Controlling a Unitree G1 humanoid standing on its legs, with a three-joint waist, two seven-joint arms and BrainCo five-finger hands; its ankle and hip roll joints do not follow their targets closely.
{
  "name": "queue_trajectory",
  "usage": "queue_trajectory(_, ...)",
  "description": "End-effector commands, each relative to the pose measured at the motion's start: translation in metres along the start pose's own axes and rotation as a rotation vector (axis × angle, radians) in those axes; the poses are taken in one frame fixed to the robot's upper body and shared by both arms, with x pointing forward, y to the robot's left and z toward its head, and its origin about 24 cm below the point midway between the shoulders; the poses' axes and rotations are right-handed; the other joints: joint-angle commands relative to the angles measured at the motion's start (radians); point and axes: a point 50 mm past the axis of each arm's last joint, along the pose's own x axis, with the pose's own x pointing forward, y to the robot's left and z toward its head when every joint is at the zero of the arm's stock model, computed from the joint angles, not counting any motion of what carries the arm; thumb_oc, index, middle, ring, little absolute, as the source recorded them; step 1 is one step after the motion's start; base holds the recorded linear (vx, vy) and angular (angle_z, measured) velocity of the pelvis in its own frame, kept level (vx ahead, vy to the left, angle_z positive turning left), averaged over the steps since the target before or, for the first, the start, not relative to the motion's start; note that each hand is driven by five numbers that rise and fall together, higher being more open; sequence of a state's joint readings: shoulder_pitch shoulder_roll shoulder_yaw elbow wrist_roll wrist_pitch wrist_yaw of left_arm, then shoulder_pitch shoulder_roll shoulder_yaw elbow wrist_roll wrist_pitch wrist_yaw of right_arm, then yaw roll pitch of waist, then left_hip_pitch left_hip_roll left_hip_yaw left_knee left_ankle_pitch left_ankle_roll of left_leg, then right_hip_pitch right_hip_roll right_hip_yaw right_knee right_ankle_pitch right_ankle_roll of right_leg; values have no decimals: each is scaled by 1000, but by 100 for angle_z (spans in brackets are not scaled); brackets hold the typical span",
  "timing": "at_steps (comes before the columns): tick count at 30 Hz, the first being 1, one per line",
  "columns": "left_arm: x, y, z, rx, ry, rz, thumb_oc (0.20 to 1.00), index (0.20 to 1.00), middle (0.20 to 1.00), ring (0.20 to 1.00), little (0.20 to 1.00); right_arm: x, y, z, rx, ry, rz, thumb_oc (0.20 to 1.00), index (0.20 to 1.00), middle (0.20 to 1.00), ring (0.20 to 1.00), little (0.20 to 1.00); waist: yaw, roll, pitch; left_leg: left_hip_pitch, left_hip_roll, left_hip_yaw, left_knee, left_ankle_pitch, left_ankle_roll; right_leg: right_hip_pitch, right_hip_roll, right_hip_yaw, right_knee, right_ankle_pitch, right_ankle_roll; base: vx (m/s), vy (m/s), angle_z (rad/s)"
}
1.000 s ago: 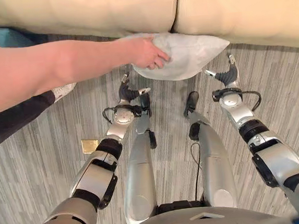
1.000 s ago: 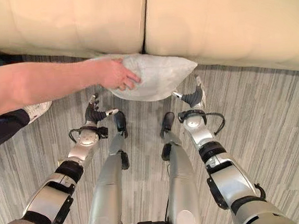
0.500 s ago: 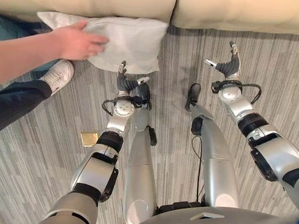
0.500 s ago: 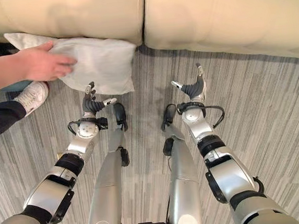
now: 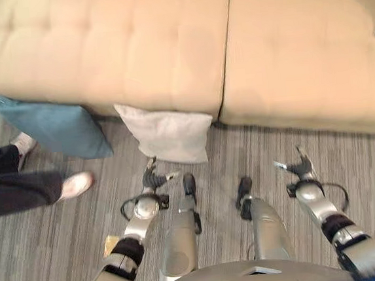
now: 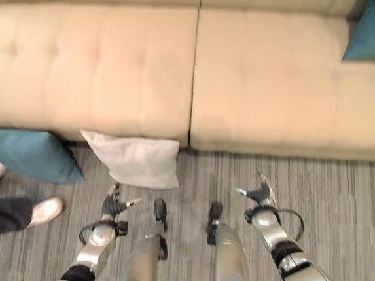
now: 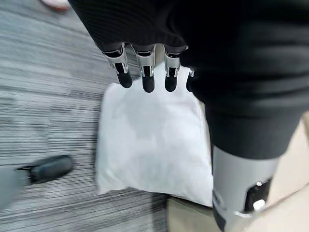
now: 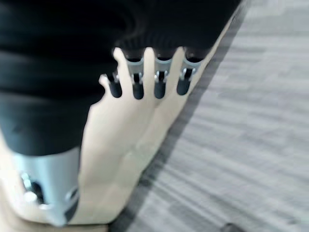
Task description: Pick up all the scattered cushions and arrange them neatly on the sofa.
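While we look down over the beige sofa (image 5: 167,57), a white cushion (image 5: 167,137) leans against its front on the grey striped floor (image 5: 347,159), just left of the seam between the two seat pads. A teal cushion (image 5: 52,128) rests on the floor beside it, to our left, also against the sofa front. A person's dark trouser leg (image 5: 14,192) and white shoes (image 5: 75,185) stand at the far left, near the teal cushion. Another teal cushion (image 6: 366,33) sits on the sofa's right end.

Our left hand (image 5: 153,178) hangs just short of the white cushion with fingers (image 7: 147,79) relaxed and empty. Our right hand (image 5: 299,167) is also loose and empty, well apart from the cushions, close to the sofa front.

Half a second ago a person's hand was pressing on the white cushion; now that arm is gone and the cushion lies free. Our whole view has tipped upward, taking in more of the sofa seat.
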State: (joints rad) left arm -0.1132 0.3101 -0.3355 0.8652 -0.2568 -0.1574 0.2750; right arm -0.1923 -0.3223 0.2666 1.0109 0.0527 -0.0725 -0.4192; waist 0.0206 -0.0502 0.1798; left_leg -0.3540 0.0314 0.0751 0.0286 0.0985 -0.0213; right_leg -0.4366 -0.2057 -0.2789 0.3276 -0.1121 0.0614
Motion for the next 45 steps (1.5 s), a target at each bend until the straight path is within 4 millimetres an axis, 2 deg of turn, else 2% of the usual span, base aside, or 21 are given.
queue_trajectory(1, 14, 6, 25, 33, -51, -5, 1000, 1000, 1000, 1000, 1000, 10, -5, 22, -42, -55, 24, 1000, 1000, 1000, 1000, 1000, 7, -28, 74, 48, -31, -57, 8, -109, -30, 131, 26, 14, -278, 168, 71, 86, -24, 0)
queue_trajectory(3, 7, 14, -10, 70, 81, 7, 1000, 1000, 1000, 1000, 1000, 4, -5, -9, -91, 48, 49, 1000, 1000, 1000, 1000, 1000, 9, -24, 46, 115, -26, -55, -9, -112, -30, 208, 40, 9, -296, 150, 69, 118, -66, -1)
queue_trajectory(6, -1, 19, -33, 88, 169, 14, 1000, 1000, 1000, 1000, 1000, -1, -5, -27, -119, 105, 67, 1000, 1000, 1000, 1000, 1000, 5, -21, 21, 149, -23, -57, -16, -113, -32, 247, 52, 7, -307, 139, 68, 95, -54, 6)
queue_trajectory(7, -9, 23, -52, 117, 242, 15, 1000, 1000, 1000, 1000, 1000, -6, -4, -42, -126, 151, 77, 1000, 1000, 1000, 1000, 1000, 5, -20, 7, 182, -18, -57, -14, -123, -34, 285, 64, 9, -320, 127, 63, 138, -161, 9)
queue_trajectory(8, -22, 26, -77, 160, 343, 4, 1000, 1000, 1000, 1000, 1000, -16, -4, -64, -126, 228, 92, 1000, 1000, 1000, 1000, 1000, 2, -23, -3, 200, -10, -63, 55, -151, -46, 351, 86, 17, -343, 100, 49, 154, -174, 40)
queue_trajectory(10, -29, 23, -89, 169, 392, -10, 1000, 1000, 1000, 1000, 1000, -19, -4, -74, -153, 261, 107, 1000, 1000, 1000, 1000, 1000, 7, -28, -4, 209, -24, -92, 120, -185, -47, 385, 95, 35, -348, 94, 39, 110, -41, 46)
queue_trajectory(11, -31, 18, -91, 164, 401, -26, 1000, 1000, 1000, 1000, 1000, -21, -5, -79, -171, 274, 114, 1000, 1000, 1000, 1000, 1000, 11, -27, -4, 219, -19, -133, 125, -190, -50, 410, 99, 42, -348, 84, 37, 76, 102, -2)
queue_trajectory(15, -30, 13, -90, 164, 396, -48, 1000, 1000, 1000, 1000, 1000, -25, -2, -85, -179, 313, 137, 1000, 1000, 1000, 1000, 1000, 8, -27, -34, 249, 8, -109, 50, -171, -46, 415, 83, 33, -346, 94, 50, 58, 190, -8)
queue_trajectory(22, -28, 13, -86, 191, 369, -64, 1000, 1000, 1000, 1000, 1000, -26, 7, -81, -218, 311, 179, 1000, 1000, 1000, 1000, 1000, 20, -25, -29, 299, -51, -78, 21, -196, 9, 368, 3, 72, -248, 122, 105, 13, 269, -22)
queue_trajectory(25, -23, 23, -79, 195, 342, -34, 1000, 1000, 1000, 1000, 1000, -21, 12, -68, -225, 264, 191, 1000, 1000, 1000, 1000, 1000, 39, -18, -2, 304, -50, -53, -3, -182, 27, 306, -21, 12, -157, 129, 103, -80, 201, -66)
queue_trajectory(26, -22, 27, -79, 194, 342, -23, 1000, 1000, 1000, 1000, 1000, -21, 13, -67, -215, 259, 190, 1000, 1000, 1000, 1000, 1000, 39, -21, -2, 305, -53, -53, -11, -174, 28, 304, -2, 3, -143, 114, 93, -8, 169, -73)
queue_trajectory(27, -22, 33, -79, 188, 340, -5, 1000, 1000, 1000, 1000, 1000, -21, 13, -68, -194, 255, 189, 1000, 1000, 1000, 1000, 1000, 34, -26, -8, 310, -76, -50, -32, -159, 38, 294, 93, 15, -134, 74, 76, 26, 132, -47)
queue_trajectory(28, -26, 32, -85, 186, 361, -7, 1000, 1000, 1000, 1000, 1000, -22, 14, -69, -202, 257, 193, 1000, 1000, 1000, 1000, 1000, 42, -25, -11, 318, -81, -40, -51, -156, 34, 303, 115, -12, -150, 51, 57, 86, 60, -3)
queue_trajectory(29, -28, 28, -88, 201, 369, -29, 1000, 1000, 1000, 1000, 1000, -24, 10, -75, -186, 276, 179, 1000, 1000, 1000, 1000, 1000, 29, -29, -17, 309, -95, -50, -36, -162, 24, 342, 149, 48, -242, 52, 44, 94, -65, 16)
queue_trajectory(33, -26, 15, -83, 169, 352, -59, 1000, 1000, 1000, 1000, 1000, -22, -1, -78, -152, 289, 137, 1000, 1000, 1000, 1000, 1000, 15, -27, 6, 201, -108, -70, 193, -229, -15, 381, 138, 69, -325, 86, 29, 23, -2, 60)
queue_trajectory(35, -26, 15, -83, 167, 357, -53, 1000, 1000, 1000, 1000, 1000, -22, -1, -78, -164, 288, 142, 1000, 1000, 1000, 1000, 1000, 19, -37, 3, 180, -47, -65, 190, -218, -22, 399, 125, 72, -336, 82, 31, 63, 103, 13)
queue_trajectory(37, -24, 17, -80, 163, 351, -42, 1000, 1000, 1000, 1000, 1000, -22, 1, -77, -166, 289, 149, 1000, 1000, 1000, 1000, 1000, 20, -42, -1, 168, 24, -95, 127, -158, -34, 393, 116, 71, -317, 61, 29, 65, 167, 18)
queue_trajectory(39, -24, 15, -79, 159, 349, -43, 1000, 1000, 1000, 1000, 1000, -22, 0, -77, -166, 291, 145, 1000, 1000, 1000, 1000, 1000, 19, -37, 0, 162, 51, -99, 111, -133, -45, 396, 103, 66, -305, 47, 27, 59, 233, -12)
queue_trajectory(42, -25, 13, -81, 172, 355, -54, 1000, 1000, 1000, 1000, 1000, -23, 0, -80, -163, 299, 150, 1000, 1000, 1000, 1000, 1000, 16, -22, -13, 210, 54, -123, 50, -135, -56, 411, 90, 61, -295, 45, 37, 119, 416, -21)
queue_trajectory(43, -23, 17, -78, 202, 341, -55, 1000, 1000, 1000, 1000, 1000, -23, 8, -74, -158, 281, 174, 1000, 1000, 1000, 1000, 1000, 13, -34, -18, 243, 3, -114, 51, -168, -34, 401, 34, 82, -267, 72, 68, 38, 583, 0)
queue_trajectory(45, -17, 31, -70, 195, 312, -11, 1000, 1000, 1000, 1000, 1000, -18, 16, -57, -151, 228, 186, 1000, 1000, 1000, 1000, 1000, 33, -36, 19, 241, -20, -70, 70, -191, 7, 305, -11, 89, -134, 94, 86, -130, 597, -30)
